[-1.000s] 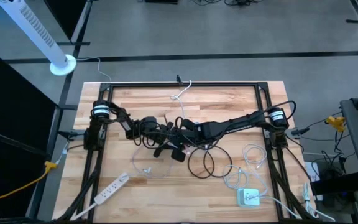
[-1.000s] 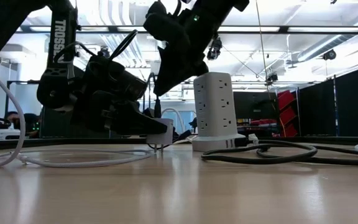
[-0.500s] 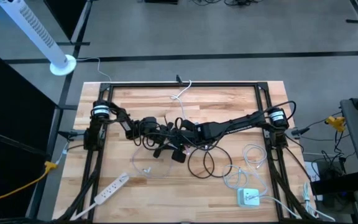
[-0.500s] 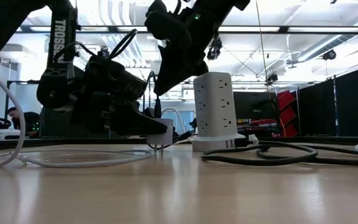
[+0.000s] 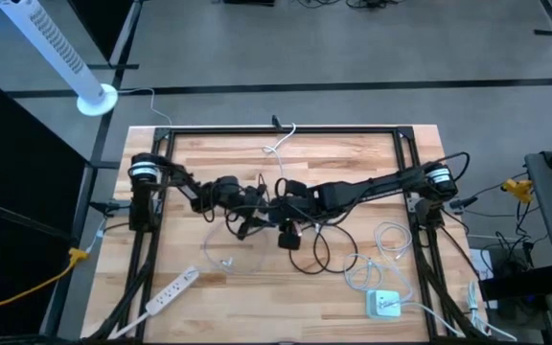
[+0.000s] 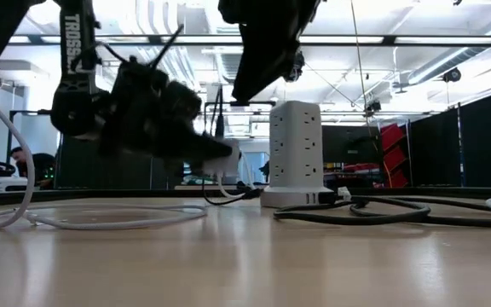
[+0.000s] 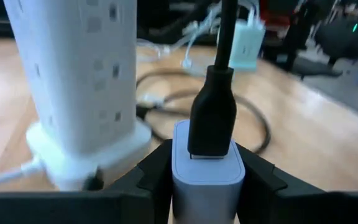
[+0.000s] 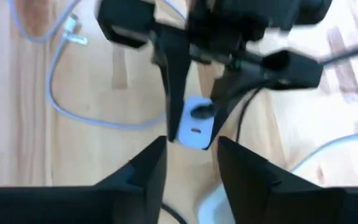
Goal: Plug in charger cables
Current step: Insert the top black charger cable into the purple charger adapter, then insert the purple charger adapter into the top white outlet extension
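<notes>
The left gripper (image 7: 207, 180) clamps a white charger block (image 7: 207, 163) with a black cable (image 7: 214, 106) plugged in. The right gripper (image 8: 190, 163) jaws stand apart. The left arm (image 6: 75, 51) reads "TROSSEN".

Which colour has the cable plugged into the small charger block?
Black cable; clearest in the left wrist view.

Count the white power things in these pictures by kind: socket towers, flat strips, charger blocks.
Socket tower: 1
Flat strip: 1
Charger blocks: 2, one held, one lying free
Total: 4
</notes>
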Controlling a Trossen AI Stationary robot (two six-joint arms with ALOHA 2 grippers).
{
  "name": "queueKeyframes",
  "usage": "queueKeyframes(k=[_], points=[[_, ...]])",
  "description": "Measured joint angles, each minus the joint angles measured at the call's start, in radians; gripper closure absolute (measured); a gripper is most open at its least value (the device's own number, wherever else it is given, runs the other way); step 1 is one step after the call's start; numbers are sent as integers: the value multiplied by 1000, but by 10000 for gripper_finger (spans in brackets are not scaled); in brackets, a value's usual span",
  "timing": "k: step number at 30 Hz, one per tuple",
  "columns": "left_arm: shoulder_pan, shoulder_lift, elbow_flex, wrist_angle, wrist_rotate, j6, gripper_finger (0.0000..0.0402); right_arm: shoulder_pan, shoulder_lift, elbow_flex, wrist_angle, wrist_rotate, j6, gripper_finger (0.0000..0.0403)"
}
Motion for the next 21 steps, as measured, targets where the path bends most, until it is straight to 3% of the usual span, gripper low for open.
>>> queueKeyframes(k=[8, 16, 21], points=[[0, -177, 1, -22, 12, -253, 284, 13, -48, 2, 13, 9, -281, 229], [0, -280, 1, -106, 30, -565, 284, 9, -53, 3, 34, 30, -360, 232], [0, -282, 2, -96, 37, -611, 284, 10, -79, 3, 28, 82, -396, 233]])
